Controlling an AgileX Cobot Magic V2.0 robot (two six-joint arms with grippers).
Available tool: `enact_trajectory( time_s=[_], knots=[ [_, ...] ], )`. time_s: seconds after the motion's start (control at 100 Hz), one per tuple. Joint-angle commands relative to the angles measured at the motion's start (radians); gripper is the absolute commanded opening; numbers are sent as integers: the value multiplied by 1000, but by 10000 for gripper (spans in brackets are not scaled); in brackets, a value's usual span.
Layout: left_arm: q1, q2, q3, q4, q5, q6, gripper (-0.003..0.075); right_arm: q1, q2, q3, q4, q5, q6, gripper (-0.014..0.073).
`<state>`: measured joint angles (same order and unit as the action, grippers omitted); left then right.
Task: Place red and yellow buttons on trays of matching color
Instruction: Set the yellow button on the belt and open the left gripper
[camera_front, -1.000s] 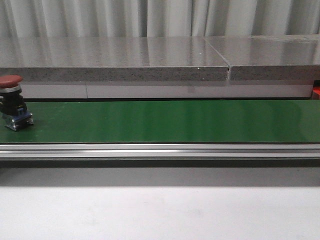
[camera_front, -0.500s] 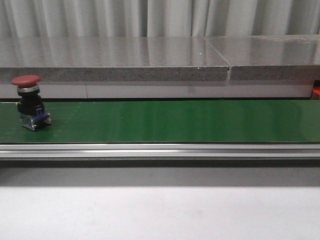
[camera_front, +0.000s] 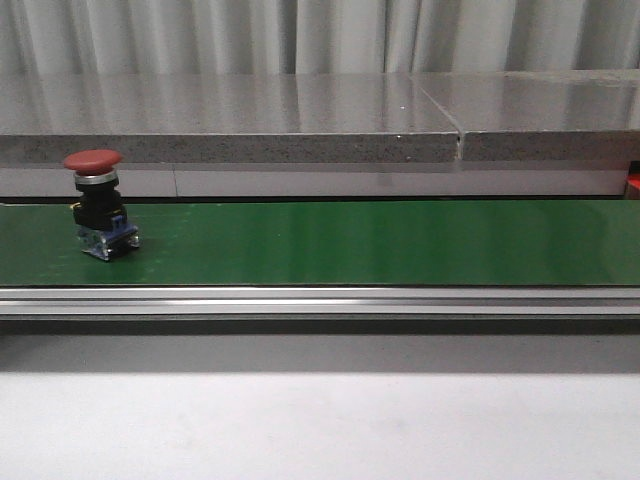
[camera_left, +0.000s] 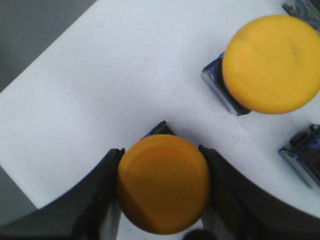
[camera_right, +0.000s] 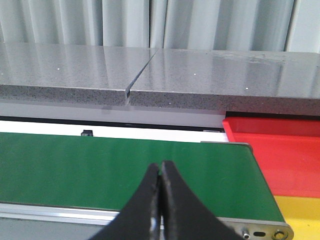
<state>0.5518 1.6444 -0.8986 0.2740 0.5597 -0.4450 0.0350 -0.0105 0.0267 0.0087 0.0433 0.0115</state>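
Right now a red mushroom-head push button (camera_front: 96, 200) stands upright on the green conveyor belt (camera_front: 380, 242), near the belt's left end in the front view, its black body on a blue and metal contact block at the base. Behind the belt runs a long grey speckled stone slab (camera_front: 300, 118) with pale curtains beyond it. In the left wrist view, the left gripper (camera_left: 162, 192) has its black jaws closed on either side of a yellow push button (camera_left: 163, 182), one finger (camera_left: 102, 195) pressed to each flank of the round cap. This button sits over a white surface (camera_left: 110, 85), where a second yellow push button (camera_left: 272, 64) stands apart from it on its own contact block; the edges of two more blocks show at the border of that view. In the right wrist view, the right gripper (camera_right: 161, 200) hangs above the near rail of the belt with its jaws pressed together and nothing between them. Just past the belt's end lie a red tray (camera_right: 280, 150) and, nearer the camera, a yellow tray (camera_right: 305, 215).
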Motion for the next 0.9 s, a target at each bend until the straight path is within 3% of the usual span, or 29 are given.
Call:
enact_trajectory(
  time_s=[0.0,0.21,0.52,0.7,0.89],
  knots=[
    [2,-71,-27,3,-7,-14,7,4,-19,-14,-9,-82,-4,-67],
    [-10,-207,-27,-3,13,-14,-19,4,-19,-14,-9,-82,-4,-67],
    [-144,-425,-30,0,27,-7,-19,4,-19,-14,-9,-82,-4,-67],
    [-248,-429,-100,0,134,44,-19,4,-19,-14,-9,-82,-4,-67],
    [-334,-400,-166,0,142,44,-19,4,-19,-14,-9,-82,-4,-67]
  ],
)
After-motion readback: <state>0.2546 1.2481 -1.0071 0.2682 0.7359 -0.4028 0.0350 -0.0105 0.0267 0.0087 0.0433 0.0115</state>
